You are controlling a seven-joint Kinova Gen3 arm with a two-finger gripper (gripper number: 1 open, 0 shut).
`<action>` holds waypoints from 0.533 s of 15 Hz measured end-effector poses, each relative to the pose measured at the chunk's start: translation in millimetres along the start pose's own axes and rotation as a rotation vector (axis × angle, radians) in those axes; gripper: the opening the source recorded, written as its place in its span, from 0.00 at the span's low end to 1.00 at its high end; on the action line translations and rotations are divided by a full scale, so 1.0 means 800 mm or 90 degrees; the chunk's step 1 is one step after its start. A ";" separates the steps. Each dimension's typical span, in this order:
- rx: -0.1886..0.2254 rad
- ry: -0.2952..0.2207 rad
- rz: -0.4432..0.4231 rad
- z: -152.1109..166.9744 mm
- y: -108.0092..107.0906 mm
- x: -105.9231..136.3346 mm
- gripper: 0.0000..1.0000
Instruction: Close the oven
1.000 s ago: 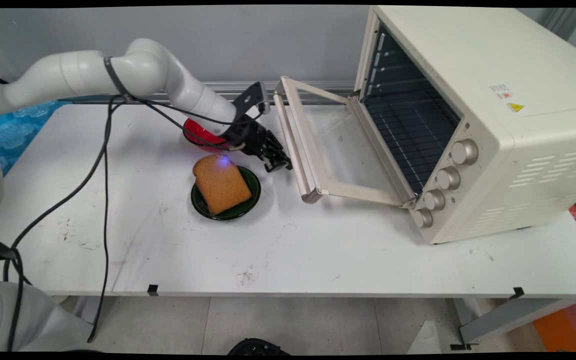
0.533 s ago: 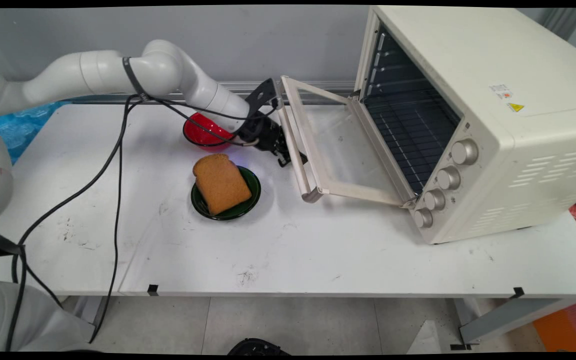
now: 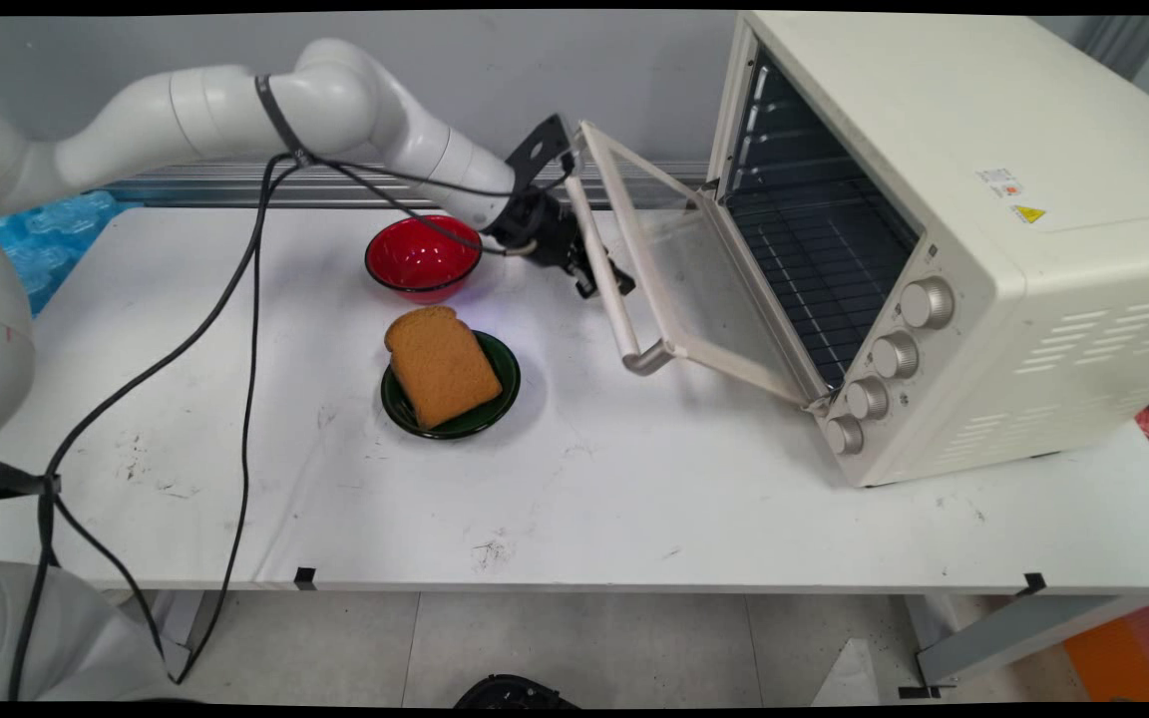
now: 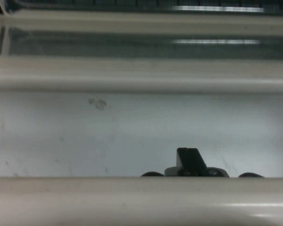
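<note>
My black gripper (image 3: 602, 282) is shut and pressed against the underside of the cream handle bar (image 3: 624, 319) of the toaster oven's door (image 3: 699, 279). The door hangs half raised, tilted up from its hinge at the oven (image 3: 944, 209) front. In the hand view the handle bar (image 4: 132, 200) crosses the bottom. Only the gripper's black tip (image 4: 189, 162) shows above it, against the white table top. Nothing is held between the fingers.
A slice of brown bread (image 3: 442, 365) lies on a dark green plate (image 3: 500, 397) left of the door. An empty red bowl (image 3: 422, 254) stands behind it. The oven's wire rack (image 3: 814, 269) shows inside. Black cables (image 3: 245, 329) hang from the arm over the table's left part.
The gripper went right and up from beside the plate to the door handle. The door has swung from lying nearly flat to half raised, and the red bowl is now uncovered.
</note>
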State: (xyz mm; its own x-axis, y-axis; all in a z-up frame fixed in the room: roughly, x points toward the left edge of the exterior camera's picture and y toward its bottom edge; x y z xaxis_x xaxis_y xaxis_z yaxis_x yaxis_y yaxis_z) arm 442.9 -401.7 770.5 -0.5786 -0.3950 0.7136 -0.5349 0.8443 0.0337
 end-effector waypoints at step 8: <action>0.005 0.027 -0.023 -0.010 -0.006 0.065 0.00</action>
State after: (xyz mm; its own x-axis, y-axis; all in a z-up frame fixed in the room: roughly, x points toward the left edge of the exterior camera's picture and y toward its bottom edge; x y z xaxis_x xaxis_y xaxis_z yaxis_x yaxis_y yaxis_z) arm 420.3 -422.9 813.0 -0.5326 -0.4093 0.7409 -0.5600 0.8267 0.0541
